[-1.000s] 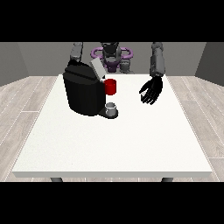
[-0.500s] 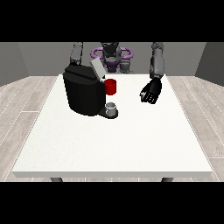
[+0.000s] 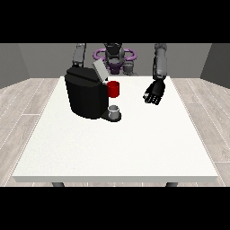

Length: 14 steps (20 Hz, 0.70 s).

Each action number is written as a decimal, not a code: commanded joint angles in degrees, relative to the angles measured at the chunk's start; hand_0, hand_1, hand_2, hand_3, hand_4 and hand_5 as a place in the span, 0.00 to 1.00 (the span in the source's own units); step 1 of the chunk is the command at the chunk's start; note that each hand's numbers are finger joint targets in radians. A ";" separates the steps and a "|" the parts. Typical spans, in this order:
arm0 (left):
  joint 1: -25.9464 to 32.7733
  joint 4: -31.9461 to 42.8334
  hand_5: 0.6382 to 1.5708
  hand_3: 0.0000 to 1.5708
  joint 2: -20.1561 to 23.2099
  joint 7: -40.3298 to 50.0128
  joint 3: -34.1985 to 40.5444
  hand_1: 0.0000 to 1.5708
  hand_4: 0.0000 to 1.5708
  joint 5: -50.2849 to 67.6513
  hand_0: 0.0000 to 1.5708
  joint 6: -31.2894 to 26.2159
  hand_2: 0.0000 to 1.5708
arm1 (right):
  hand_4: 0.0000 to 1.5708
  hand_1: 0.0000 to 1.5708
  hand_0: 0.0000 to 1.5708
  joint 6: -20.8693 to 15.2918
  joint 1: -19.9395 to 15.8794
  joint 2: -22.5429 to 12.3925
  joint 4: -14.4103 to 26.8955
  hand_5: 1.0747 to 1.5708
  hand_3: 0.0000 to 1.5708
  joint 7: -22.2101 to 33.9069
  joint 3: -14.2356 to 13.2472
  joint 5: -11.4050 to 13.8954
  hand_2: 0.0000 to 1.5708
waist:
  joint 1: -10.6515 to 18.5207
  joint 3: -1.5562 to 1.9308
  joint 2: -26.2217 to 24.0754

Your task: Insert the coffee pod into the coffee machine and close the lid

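Note:
The black coffee machine [image 3: 85, 95] stands on the left half of the table. Its grey lid [image 3: 99, 70] is tilted up and open. A red cup-shaped holder [image 3: 114, 89] sticks out of its front, above a small grey cup [image 3: 114, 110] on its base. The hand at the view's right [image 3: 155, 93] hovers low over the table, well to the right of the machine. Its fingers are curled inward, apparently round the small coffee pod, which they almost wholly hide. At the view's left only the arm [image 3: 79, 54] shows; its hand is hidden behind the machine.
The white table [image 3: 117, 148] stretches wide towards the camera in front of the machine. The robot's torso [image 3: 114, 57] stands behind the far edge. Grey wooden floor surrounds the table.
The fingers of the hand at the view's right have gone from spread to curled inward. The hand has stayed in about the same place. The machine and its lid have not moved.

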 commanded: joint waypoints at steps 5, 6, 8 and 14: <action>-1.68 -0.25 1.00 0.86 -2.73 -6.62 3.24 0.91 0.31 4.13 0.91 -3.20 0.91 | 0.00 0.00 0.00 -2.47 1.32 -1.44 3.36 1.00 0.00 1.46 -0.97 2.84 0.00 | 2.03 -0.06 -3.80; -3.14 1.54 1.00 0.87 -1.48 -6.63 5.04 0.92 0.33 5.30 0.92 -4.83 0.91 | 0.00 0.00 0.00 -1.85 1.52 -1.41 1.64 1.00 0.00 3.81 0.42 3.52 0.00 | 0.44 -0.07 -3.80; -5.13 0.70 1.00 0.86 -3.29 -2.06 4.38 0.92 0.34 4.58 0.92 -7.97 0.91 | 0.00 0.00 0.00 -2.23 1.12 -1.11 4.62 1.00 0.00 2.52 -0.60 3.20 0.00 | 0.98 -0.04 -5.58; -10.19 -2.80 1.00 0.85 -3.24 0.74 3.45 0.89 0.34 4.71 0.89 -17.05 0.89 | 0.00 0.00 0.00 -4.15 2.12 0.50 10.18 1.00 0.00 0.96 -0.65 3.54 0.00 | 2.78 -0.01 -9.70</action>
